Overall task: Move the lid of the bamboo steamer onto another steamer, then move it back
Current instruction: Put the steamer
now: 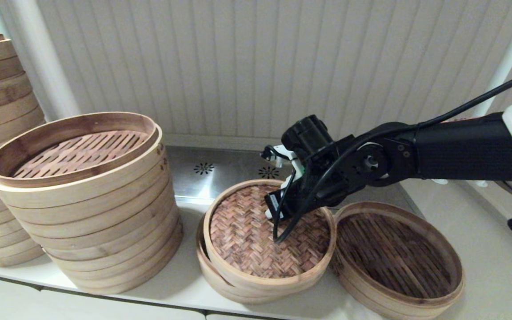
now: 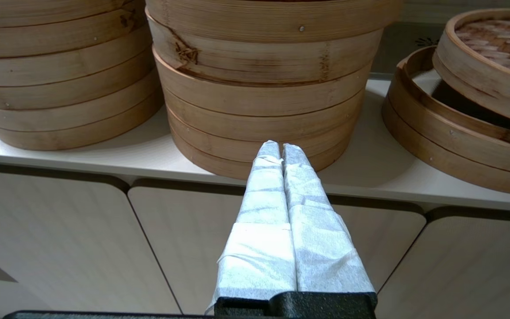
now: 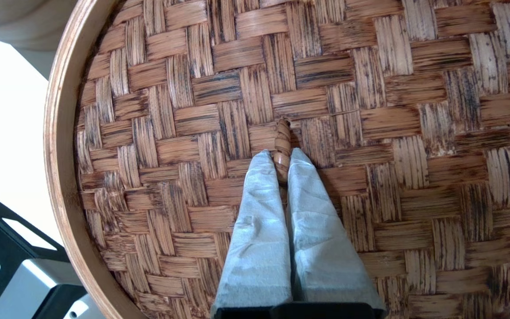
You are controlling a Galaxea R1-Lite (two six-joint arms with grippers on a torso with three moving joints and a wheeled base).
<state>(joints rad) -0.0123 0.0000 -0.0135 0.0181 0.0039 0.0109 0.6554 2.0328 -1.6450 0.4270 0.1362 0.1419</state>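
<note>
Right gripper [image 3: 282, 161]: you see it pinching the small woven handle [image 3: 282, 141] on the bamboo steamer lid [image 1: 268, 233].
Lid: tilted over the smallest steamer [image 2: 441, 133].
Left gripper [image 2: 280, 148]: pressed together, parked in front of the counter [image 2: 104, 155].

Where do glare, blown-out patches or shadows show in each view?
Head view: glare on the steel panel behind the herringbone-woven bamboo steamer lid; shadowed interior in the low slatted basket. Left wrist view: even light, soft shadows on the white counter under the tall basket stack. Right wrist view: counter beside the lid blown out white; right gripper sharp.
</note>
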